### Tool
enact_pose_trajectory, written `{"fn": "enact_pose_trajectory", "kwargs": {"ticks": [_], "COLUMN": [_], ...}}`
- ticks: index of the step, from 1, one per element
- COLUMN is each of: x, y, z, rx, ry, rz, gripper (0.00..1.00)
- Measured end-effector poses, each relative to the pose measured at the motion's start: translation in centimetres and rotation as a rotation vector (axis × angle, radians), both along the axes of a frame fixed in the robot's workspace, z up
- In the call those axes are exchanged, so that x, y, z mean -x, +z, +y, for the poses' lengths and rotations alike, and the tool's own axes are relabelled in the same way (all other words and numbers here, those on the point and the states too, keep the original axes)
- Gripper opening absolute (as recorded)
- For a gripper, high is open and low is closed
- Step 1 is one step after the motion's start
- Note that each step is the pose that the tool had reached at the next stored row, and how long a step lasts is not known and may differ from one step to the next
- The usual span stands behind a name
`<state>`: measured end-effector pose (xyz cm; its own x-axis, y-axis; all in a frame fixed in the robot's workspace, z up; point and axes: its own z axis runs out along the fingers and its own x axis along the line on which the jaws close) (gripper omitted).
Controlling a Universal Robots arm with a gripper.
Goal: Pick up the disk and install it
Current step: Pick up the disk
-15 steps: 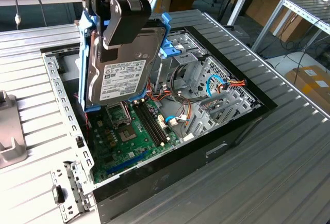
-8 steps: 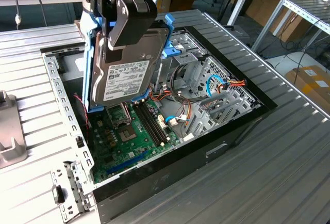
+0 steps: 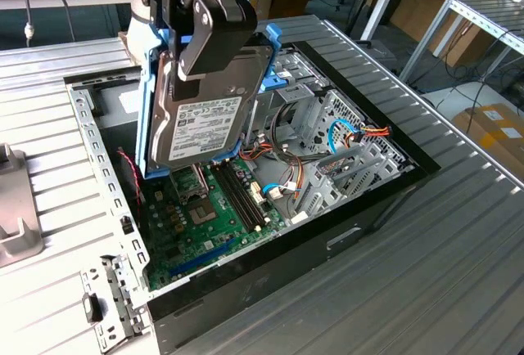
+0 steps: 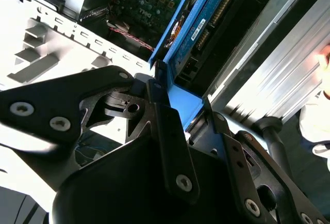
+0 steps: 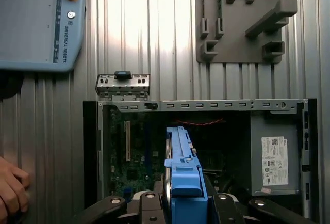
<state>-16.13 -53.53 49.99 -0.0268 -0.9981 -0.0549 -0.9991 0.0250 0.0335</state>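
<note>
- Nearest to the wrist, the gripper [image 3: 205, 56] has its black fingers [image 4: 167, 131] closed right up on the top end of the disk [image 3: 201, 126]. They pinch the blue bracket [image 5: 183, 175] from both sides, and we can't see any slack.
- The disk hangs on edge, a bit tilted, over the open computer case [image 3: 270, 277], with its label facing the exterior camera. Its lower edge sits above the motherboard [image 3: 205, 224], and as far as we can tell it isn't touching it.
- For room to move: on the exterior view's left, the perforated case rail [image 3: 94, 159] runs near the bracket's edge. On the exterior view's right, the drive cage [image 3: 327, 126] stands apart, with open board between it and the disk.
- The first wrist view looks straight down the disk's thin edge. The bracket shows there as a narrow blue strip inside the case opening, with bare board on one side. The grey power-supply box [image 5: 273, 159] sits well off on the other side.
- The second wrist view gives us the disk's circuit-board face [image 4: 206, 25], which the exterior view hides.
- Further out, the first wrist view shows a small metal plate [image 5: 122, 84] lying just outside the case rim on the ribbed table [image 5: 154, 28].
- Beyond that are a grey fixture plate [image 5: 242, 22] and the teach pendant [image 5: 36, 22]. A person's hand [image 5: 11, 193] rests on the table beside the case.
</note>
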Motion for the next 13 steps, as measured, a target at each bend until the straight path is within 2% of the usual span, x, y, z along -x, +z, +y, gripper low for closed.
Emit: {"fn": "enact_pose_trajectory", "kwargs": {"ticks": [13], "x": [-0.99], "y": [-0.18], "z": [-0.14], "rx": [0.0058], "ry": [0.001], "rz": [0.0], "gripper": [0.37]}}
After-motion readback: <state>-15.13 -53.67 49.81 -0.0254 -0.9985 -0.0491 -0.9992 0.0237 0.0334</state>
